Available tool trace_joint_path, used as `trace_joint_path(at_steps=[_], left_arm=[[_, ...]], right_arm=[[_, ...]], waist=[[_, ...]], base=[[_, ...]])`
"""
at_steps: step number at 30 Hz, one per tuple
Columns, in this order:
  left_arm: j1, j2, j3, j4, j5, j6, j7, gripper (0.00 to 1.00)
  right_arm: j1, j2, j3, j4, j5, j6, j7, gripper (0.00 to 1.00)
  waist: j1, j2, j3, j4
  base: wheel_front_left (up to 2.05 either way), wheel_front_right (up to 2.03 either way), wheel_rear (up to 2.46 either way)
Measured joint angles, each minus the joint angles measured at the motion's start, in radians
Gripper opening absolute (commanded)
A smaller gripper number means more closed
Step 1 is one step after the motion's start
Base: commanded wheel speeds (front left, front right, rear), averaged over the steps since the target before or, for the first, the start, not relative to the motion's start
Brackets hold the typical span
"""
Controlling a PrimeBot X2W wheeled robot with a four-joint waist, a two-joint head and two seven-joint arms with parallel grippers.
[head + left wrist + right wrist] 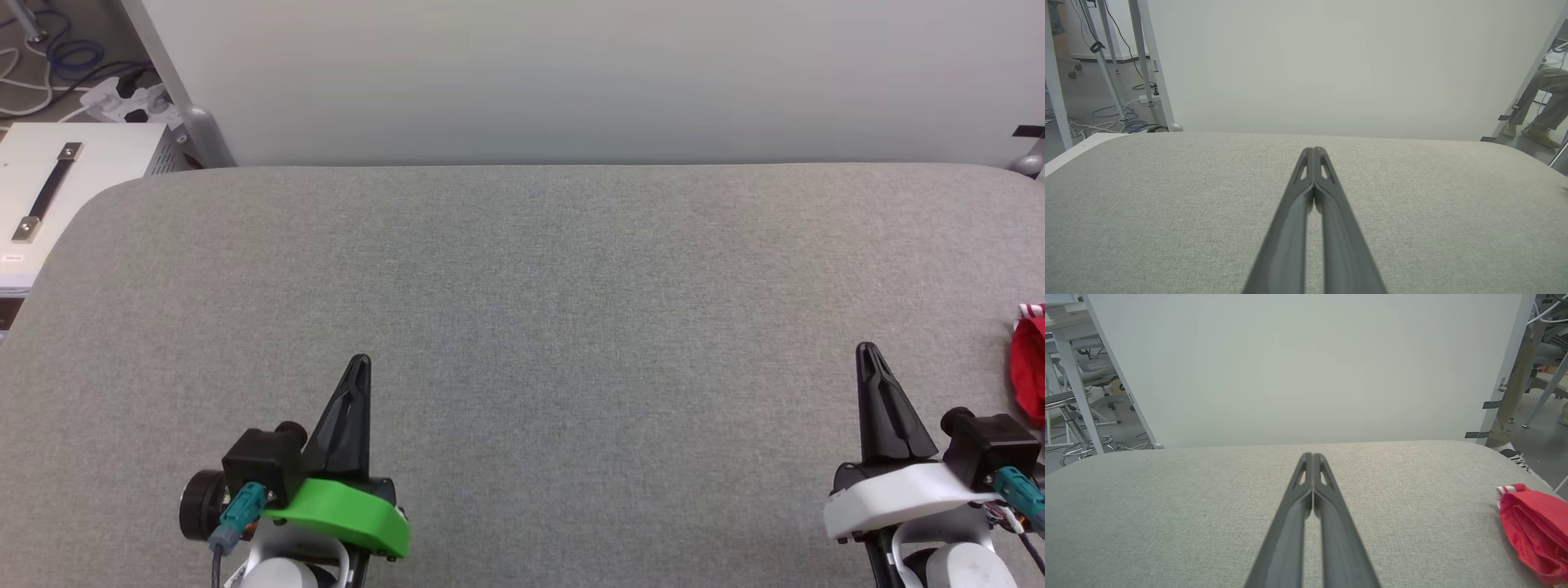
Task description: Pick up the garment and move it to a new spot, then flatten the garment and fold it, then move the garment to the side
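Note:
The red garment (1029, 371) lies bunched at the far right edge of the grey table (539, 278), cut off by the picture's border, with a bit of red-white striped trim on top. In the right wrist view the garment (1533, 531) is a crumpled red heap to the right of my fingers. My right gripper (867, 349) is shut and empty, a short way left of the garment. At the lower left my left gripper (360, 360) is shut and empty, over bare cloth. The left gripper (1313, 150) and the right gripper (1311, 455) show tips pressed together.
A pale wall panel (571, 82) stands along the table's far edge. A white box with a black handle (49, 192) sits beyond the left corner, with cables and a power strip (122, 98) on the floor. A person's legs (1541, 110) are beyond the right end.

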Motion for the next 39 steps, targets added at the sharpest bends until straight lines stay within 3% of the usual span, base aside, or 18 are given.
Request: trace_joint_path(at_steps=[39], left_arm=[[0.000,0.000,0.028,-0.031,0.061,0.037,0.076,0.00]], right_arm=[[0.003,0.000,0.022,-0.021,-0.043,0.000,0.077,0.00]], waist=[[0.0000,0.0000,-0.012,-0.012]], base=[[0.00,0.00,0.00]])
